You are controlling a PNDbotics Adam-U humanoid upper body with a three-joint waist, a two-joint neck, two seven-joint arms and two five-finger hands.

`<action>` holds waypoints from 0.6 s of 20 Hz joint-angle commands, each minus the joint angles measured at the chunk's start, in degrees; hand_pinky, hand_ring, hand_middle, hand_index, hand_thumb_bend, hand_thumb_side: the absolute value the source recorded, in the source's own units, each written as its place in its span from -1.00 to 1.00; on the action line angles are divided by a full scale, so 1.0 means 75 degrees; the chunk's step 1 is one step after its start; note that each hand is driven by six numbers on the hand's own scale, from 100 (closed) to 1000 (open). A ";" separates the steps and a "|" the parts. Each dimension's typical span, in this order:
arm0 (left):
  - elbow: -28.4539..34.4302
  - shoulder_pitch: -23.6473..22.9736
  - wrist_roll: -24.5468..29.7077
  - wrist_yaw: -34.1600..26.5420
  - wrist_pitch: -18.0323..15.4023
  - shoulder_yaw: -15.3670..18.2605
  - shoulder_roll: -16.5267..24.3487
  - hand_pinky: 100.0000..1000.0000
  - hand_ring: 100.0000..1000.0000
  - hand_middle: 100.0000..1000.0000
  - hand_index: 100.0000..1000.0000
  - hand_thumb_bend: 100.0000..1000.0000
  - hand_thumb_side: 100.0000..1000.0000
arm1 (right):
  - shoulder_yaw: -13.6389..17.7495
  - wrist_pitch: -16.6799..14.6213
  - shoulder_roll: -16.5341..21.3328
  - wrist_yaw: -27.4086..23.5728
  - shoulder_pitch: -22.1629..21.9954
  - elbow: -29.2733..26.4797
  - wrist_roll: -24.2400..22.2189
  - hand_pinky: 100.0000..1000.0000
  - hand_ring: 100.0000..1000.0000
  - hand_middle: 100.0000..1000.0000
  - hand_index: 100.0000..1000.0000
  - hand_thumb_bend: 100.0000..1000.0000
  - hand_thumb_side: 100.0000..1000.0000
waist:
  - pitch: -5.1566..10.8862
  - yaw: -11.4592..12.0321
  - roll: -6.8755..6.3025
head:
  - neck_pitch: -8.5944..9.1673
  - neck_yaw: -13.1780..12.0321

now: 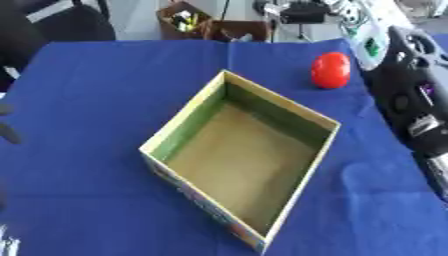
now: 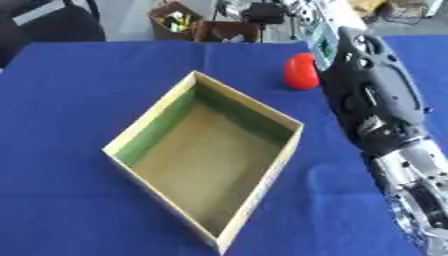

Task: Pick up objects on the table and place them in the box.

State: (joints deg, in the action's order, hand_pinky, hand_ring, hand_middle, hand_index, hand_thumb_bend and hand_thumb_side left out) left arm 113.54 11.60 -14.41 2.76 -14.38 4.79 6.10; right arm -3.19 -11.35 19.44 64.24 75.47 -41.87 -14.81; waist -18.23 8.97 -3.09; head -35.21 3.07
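An open cardboard box [image 1: 179, 125] with green inner walls and a brown floor stands askew in the middle of the blue table; nothing lies in it. A round red object [image 1: 331, 70] sits on the cloth beyond the box's far right corner. My right arm reaches up the right side, and my right hand [image 2: 354, 42] is up past the red object, over the table's far edge. In the right eye view the arm covers the object's right edge. The hand does not touch it. A dark bit of my left hand [image 1: 7, 131] shows at the left edge.
The blue cloth [image 1: 96, 90] covers the whole table. Behind the far edge stand brown boxes [image 1: 188, 20] with small items, plus cables and equipment. A dark chair [image 1: 74, 22] is at the back left.
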 commanded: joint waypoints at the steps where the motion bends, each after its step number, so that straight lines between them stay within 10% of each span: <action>1: 0.0141 0.0049 0.0024 -0.0011 -0.0006 -0.0037 0.0145 -0.60 -0.02 0.09 0.36 -1.00 0.85 | 0.0102 -0.0047 0.0164 0.0407 0.0243 0.0117 -0.0008 0.62 0.64 0.65 0.78 -0.28 1.00 | 0.0135 -0.0008 -0.0002 | 0.0056 -0.0021; 12: 0.0141 0.0013 0.0006 0.0015 0.0015 -0.0022 0.0141 -0.60 -0.02 0.09 0.36 -1.00 0.85 | 0.0657 -0.0238 0.0297 0.1522 0.0179 0.0340 -0.0740 0.62 0.65 0.65 0.82 -0.05 1.00 | 0.0146 -0.0090 -0.0038 | 0.0022 -0.0096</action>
State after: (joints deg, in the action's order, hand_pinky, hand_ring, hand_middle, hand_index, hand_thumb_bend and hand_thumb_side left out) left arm 113.54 11.53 -14.41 2.78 -14.36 4.79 6.09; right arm 0.93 -12.86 20.12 74.67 75.58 -38.89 -19.66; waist -18.25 8.23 -3.40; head -35.19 2.61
